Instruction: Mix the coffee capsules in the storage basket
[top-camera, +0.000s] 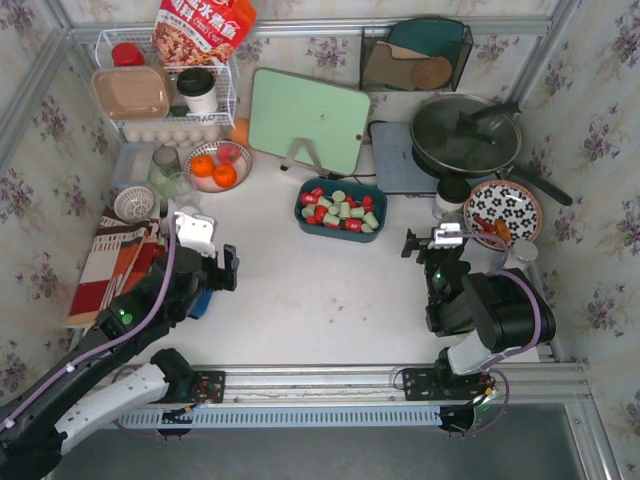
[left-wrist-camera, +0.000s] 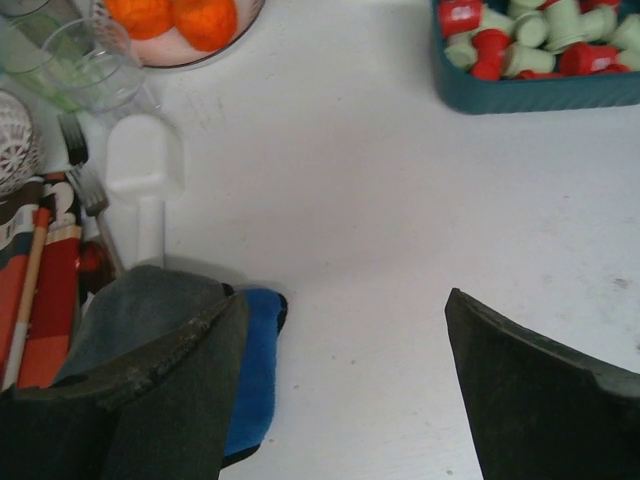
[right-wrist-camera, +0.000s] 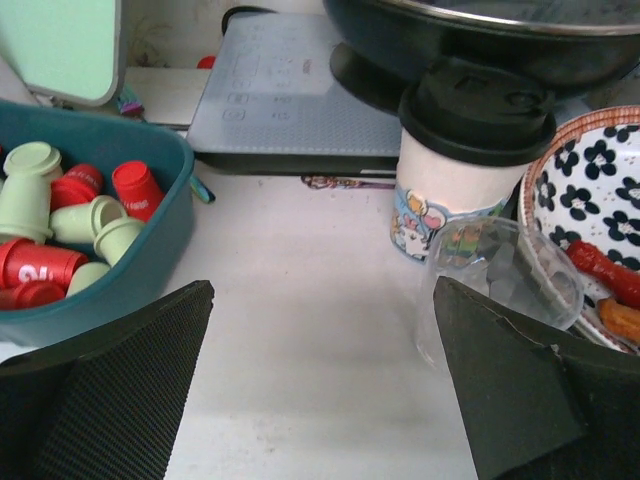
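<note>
Hovering over the near side of the table, the left gripper and right gripper stand wide open and empty, seemingly readied for reaching in. Farther back between them, the storage basket holds the red and green coffee capsules.

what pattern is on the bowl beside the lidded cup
The bowl has black flowers on white, clearest in the right wrist view.
</note>
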